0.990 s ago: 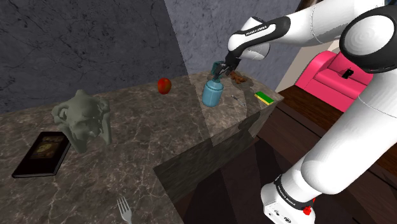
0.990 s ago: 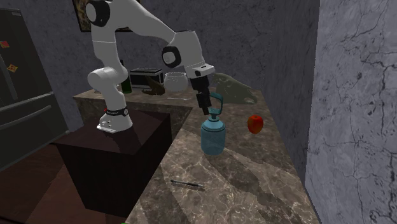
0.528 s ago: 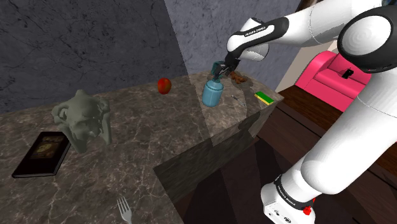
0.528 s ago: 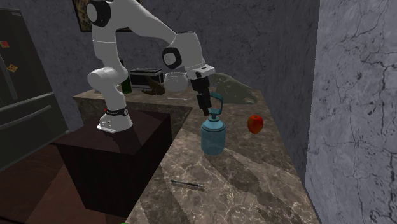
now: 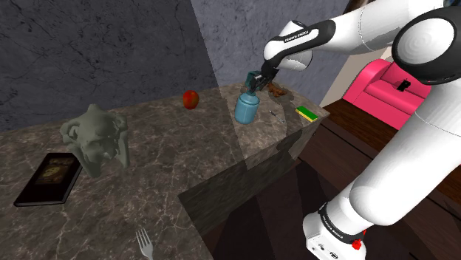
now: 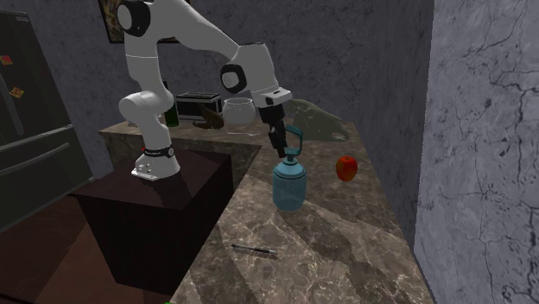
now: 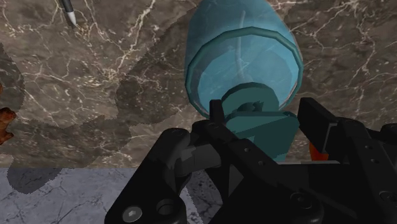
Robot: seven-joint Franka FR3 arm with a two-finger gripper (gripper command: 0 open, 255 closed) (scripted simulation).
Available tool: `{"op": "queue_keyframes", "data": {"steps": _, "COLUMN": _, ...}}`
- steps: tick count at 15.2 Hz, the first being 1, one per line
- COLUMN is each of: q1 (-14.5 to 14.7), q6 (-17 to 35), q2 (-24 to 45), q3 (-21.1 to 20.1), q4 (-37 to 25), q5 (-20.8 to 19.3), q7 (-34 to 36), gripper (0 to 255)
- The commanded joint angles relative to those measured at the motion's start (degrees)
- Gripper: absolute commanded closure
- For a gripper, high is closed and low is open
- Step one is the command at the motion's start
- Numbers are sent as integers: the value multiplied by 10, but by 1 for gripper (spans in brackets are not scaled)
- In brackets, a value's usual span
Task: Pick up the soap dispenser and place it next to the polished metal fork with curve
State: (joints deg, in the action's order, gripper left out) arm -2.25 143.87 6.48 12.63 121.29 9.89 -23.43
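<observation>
The soap dispenser [image 5: 246, 109] is a translucent blue bottle with a teal pump head, upright on the dark marble counter [image 5: 170, 148] near its far end. My black gripper [image 5: 258, 81] comes down on it from above and is shut on the pump head. In the second exterior view the gripper [image 6: 281, 147] clasps the top of the dispenser [image 6: 289, 183]. The wrist view shows the fingers [image 7: 219, 121] pressed on both sides of the teal head above the bottle [image 7: 242, 57]. The metal fork [image 5: 145, 242] lies at the counter's near edge, far from the dispenser.
A red apple [image 5: 190, 99] lies near the wall beside the dispenser. A grey bust [image 5: 96, 137] and a dark book [image 5: 49, 177] stand to the left of dispenser and fork in the shoulder view. A pen [image 6: 254, 250], a green sponge [image 5: 306, 112] and a brown object [image 5: 277, 90] lie near the dispenser.
The fingers have closed onto the dispenser's pump head; before they stood apart around it. The arm and bottle have hardly moved.
</observation>
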Motion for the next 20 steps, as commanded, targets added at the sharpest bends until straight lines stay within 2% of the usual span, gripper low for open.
{"op": "queue_keyframes", "data": {"steps": 1, "q1": 0, "q6": 0, "q2": 0, "q3": 0, "q4": 0, "q5": 0, "q7": 0, "gripper": 255}}
{"op": "queue_keyframes", "data": {"steps": 20, "q1": 2, "q6": -129, "q2": -55, "q3": 4, "q4": -76, "q5": -36, "q7": 33, "gripper": 255}}
